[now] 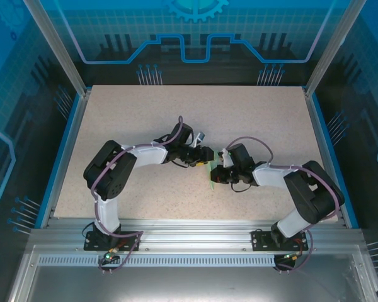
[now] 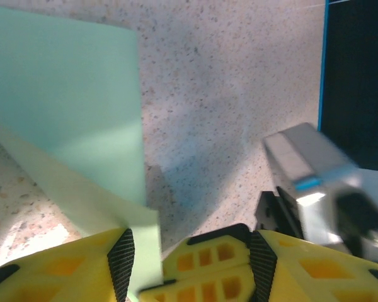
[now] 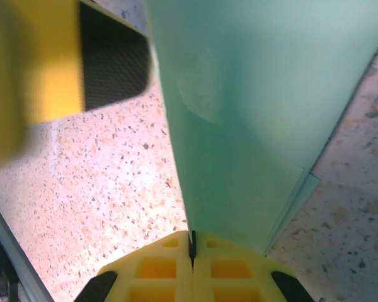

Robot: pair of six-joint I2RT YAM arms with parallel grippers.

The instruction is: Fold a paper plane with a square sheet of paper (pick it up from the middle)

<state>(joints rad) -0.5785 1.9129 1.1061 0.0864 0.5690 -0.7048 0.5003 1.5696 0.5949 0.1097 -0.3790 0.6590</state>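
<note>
You've got a speckled beige table [image 1: 252,113] inside blue-lit walls [image 1: 25,126]. 2 arms, 1 mint sheet [image 3: 252,126]: right gripper [image 3: 192,242] clamps it, left gripper [image 1: 207,156] grip unclear.

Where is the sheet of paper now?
The paper is mid-table in the top view, pinched in the right claw, with the left claw at its other side.

We see thin, smooth, matt paper [image 3: 252,126], a speckled stone-like matt table [image 1: 252,119], yellow plastic fingers [image 2: 208,267] with black textured pads [image 2: 123,258], and a near metal rail [image 1: 189,226].
</note>
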